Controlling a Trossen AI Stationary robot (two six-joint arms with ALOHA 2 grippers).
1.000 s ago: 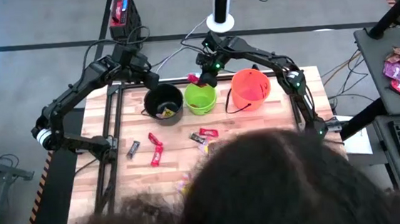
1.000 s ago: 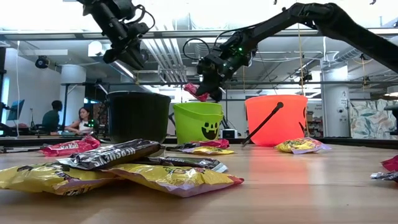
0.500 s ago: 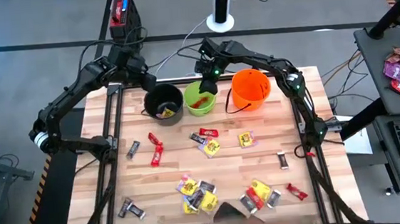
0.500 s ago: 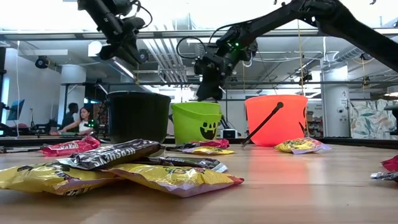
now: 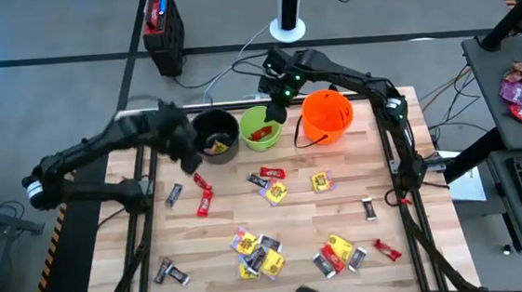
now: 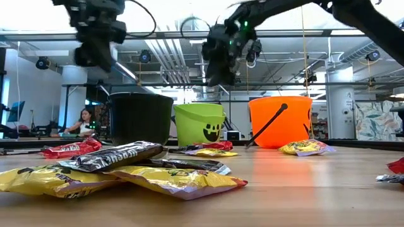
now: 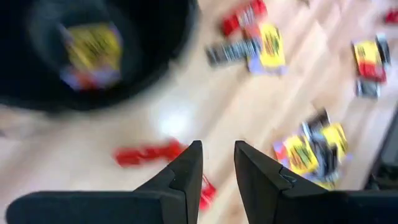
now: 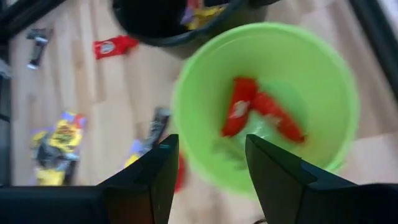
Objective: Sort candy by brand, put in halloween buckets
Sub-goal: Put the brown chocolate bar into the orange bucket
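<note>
The wooden surface [image 5: 229,218] carries three buckets along its 12 o'clock edge: black [image 5: 214,136], lime green [image 5: 261,128], orange [image 5: 326,117]. The right end effector [image 8: 205,180], fingers apart and empty, hangs above the green bucket holding red bars [image 8: 249,112]. The left end effector [image 7: 214,174], fingers slightly apart and empty, hovers at the black bucket's 8 o'clock. Candy [image 5: 260,253] is scattered across the surface.

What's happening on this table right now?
Candy is being sorted into three buckets. The right gripper hangs open and empty above the green bucket, where two red bars lie. The left gripper, empty, is over the table beside the black bucket, which holds a yellow packet.
</note>
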